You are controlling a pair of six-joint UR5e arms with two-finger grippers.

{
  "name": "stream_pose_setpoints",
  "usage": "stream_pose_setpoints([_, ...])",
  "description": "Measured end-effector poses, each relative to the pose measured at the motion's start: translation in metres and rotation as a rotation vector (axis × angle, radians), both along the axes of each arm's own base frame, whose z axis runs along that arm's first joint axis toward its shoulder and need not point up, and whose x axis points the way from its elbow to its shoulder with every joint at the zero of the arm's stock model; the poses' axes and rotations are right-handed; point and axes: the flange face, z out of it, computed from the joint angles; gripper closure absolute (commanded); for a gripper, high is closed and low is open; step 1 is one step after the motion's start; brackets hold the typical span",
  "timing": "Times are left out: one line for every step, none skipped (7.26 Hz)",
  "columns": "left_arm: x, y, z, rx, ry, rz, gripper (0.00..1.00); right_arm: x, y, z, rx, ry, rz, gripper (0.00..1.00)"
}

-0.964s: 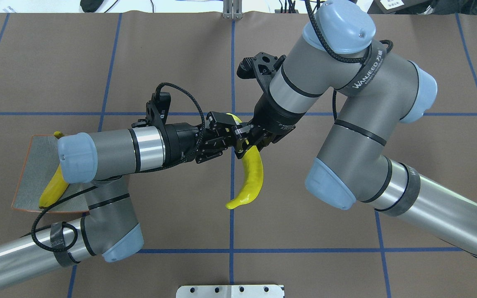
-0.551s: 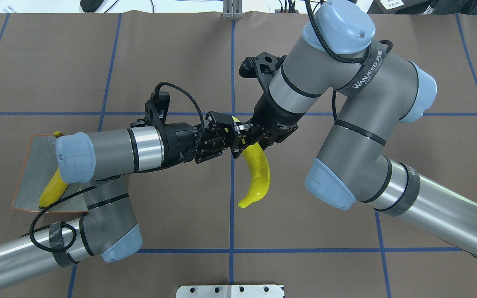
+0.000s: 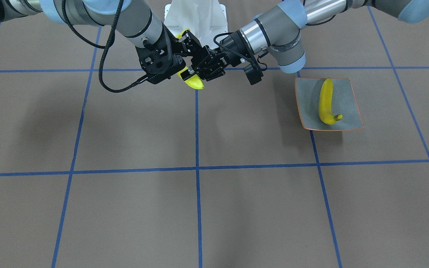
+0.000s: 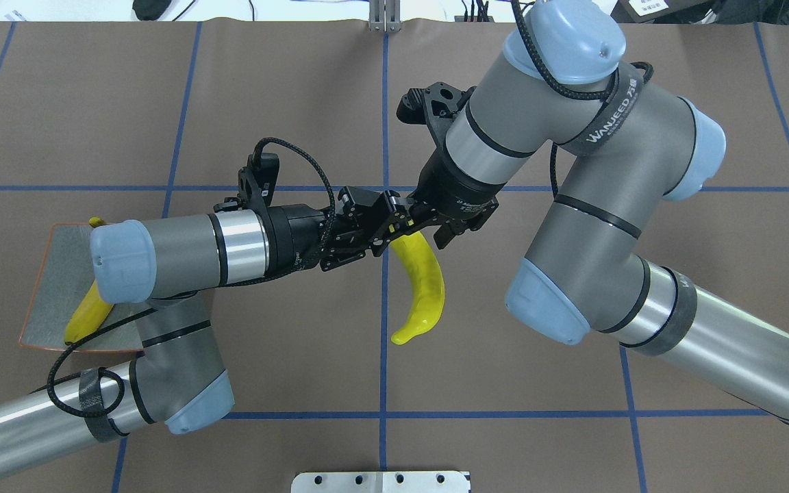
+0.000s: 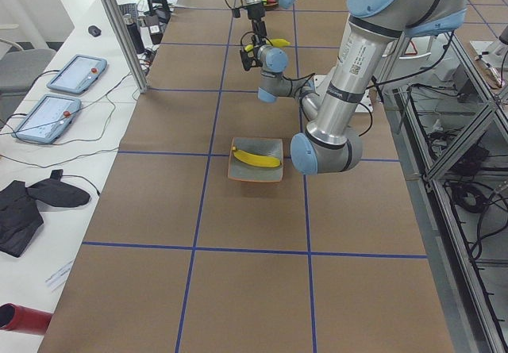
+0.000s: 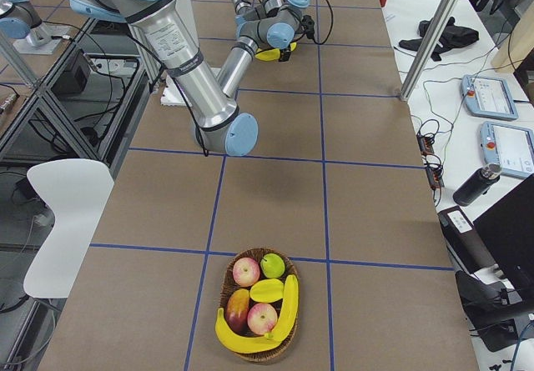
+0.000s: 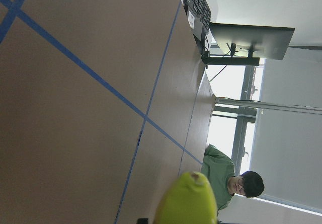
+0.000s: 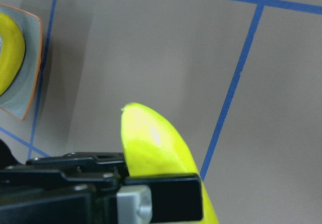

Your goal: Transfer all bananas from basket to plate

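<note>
You have the bright yellow curved banana [image 4: 425,287] aloft over the middle of the brown paper-covered desk [image 4: 264,342]. Its upper end is caught between the left pincer [image 4: 384,226] and the right pincer [image 4: 425,229], which meet nose to nose there. Fingers of both lie around that end. At least one must be clamped, since the fruit hangs clear of the desk, but I cannot tell which pincer grips and which is slack.

That is your chief hazard. If one lets go before the other has a firm bite, the banana may fall. The hold sits near one end with most of the smooth length hanging free, so the fruit could pivot or slide out once an arm moves. If both are clamped and you draw the arms apart, it gets tugged or bruised. The fingers are also crowded, and a small misjudged move could knock them together.

The small square grey-green plate with the orange rim [image 3: 305,100] already carries one yellow banana [image 3: 325,100] along its middle. A second one set down carelessly may ride on it and roll over the shallow edge. Two further yellow bananas [image 6: 289,304] lie in the brown woven basket [image 6: 260,358], well apart, at the desk's far right end.

The black strap [image 4: 607,127] round the right arm [image 4: 572,226] reads "WANJEED". The white print on that arm's wrist collar [image 4: 466,203] and on the paper label [image 4: 648,5] beyond the desk is too small to read.
</note>
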Motion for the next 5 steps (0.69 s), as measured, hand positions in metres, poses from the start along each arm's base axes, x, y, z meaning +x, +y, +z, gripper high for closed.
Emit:
stream_pose_setpoints([0.000,-0.001,0.002,0.001,-0.005,-0.002,1.00,0.005,0.000,-0.002,-0.013,-0.011,-0.010,0.01])
stream_pose_setpoints([0.001,-0.002,0.005,0.011,-0.016,-0.008,1.00,0.011,0.001,-0.004,-0.018,-0.021,-0.017,0.01])
stream_pose_setpoints([0.004,-0.005,0.010,0.030,-0.035,-0.018,1.00,0.021,0.002,-0.006,-0.019,-0.032,-0.017,0.01])
stream_pose_setpoints([0.005,-0.010,0.016,0.038,-0.053,-0.029,1.00,0.034,0.001,-0.005,-0.023,-0.041,-0.010,0.01])
stream_pose_setpoints([0.004,-0.019,0.022,0.036,-0.070,-0.044,1.00,0.053,-0.001,0.002,-0.031,-0.044,0.005,0.01])
